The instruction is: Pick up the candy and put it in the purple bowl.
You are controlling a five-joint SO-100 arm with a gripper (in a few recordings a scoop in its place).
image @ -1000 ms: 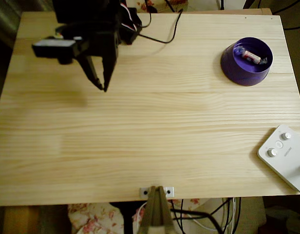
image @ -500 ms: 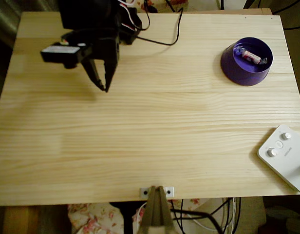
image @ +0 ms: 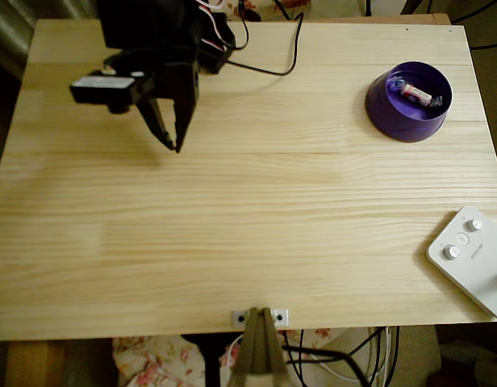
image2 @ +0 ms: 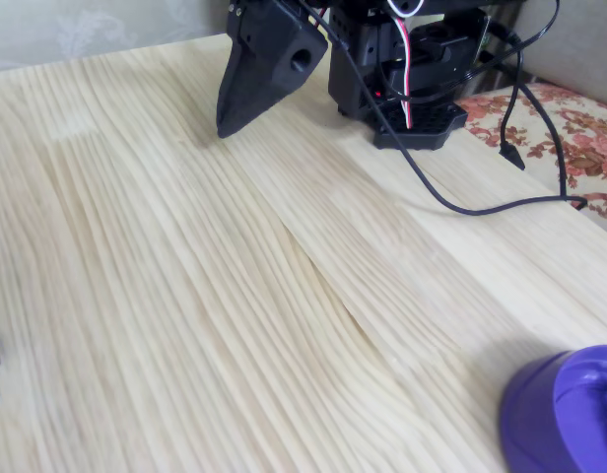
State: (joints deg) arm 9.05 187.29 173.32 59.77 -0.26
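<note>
In the overhead view we see the candy (image: 418, 93) lying inside the purple bowl (image: 403, 119), which sits on the pale wooden worktop (image: 256, 218) near its far right corner. The black arm (image: 148, 32) is at the far left, well apart from the bowl, and its pincer (image: 169, 143) hangs over bare wood with the tips pointing toward the near edge. The two fingers (image: 156, 121) spread apart higher up and come almost together at the tips, so we read the pincer as narrow and holding nothing, though the dark shapes make the gap at the tips hard to judge. In the fixed view the pincer (image2: 228, 126) shows as a black wedge with its tip close to the wood, and we cannot tell from there whether it touches. A black cable (image: 269, 64) trails from the arm's base across the far part of the worktop. A white device (image: 474, 258) with round knobs lies at the near right corner.
</note>
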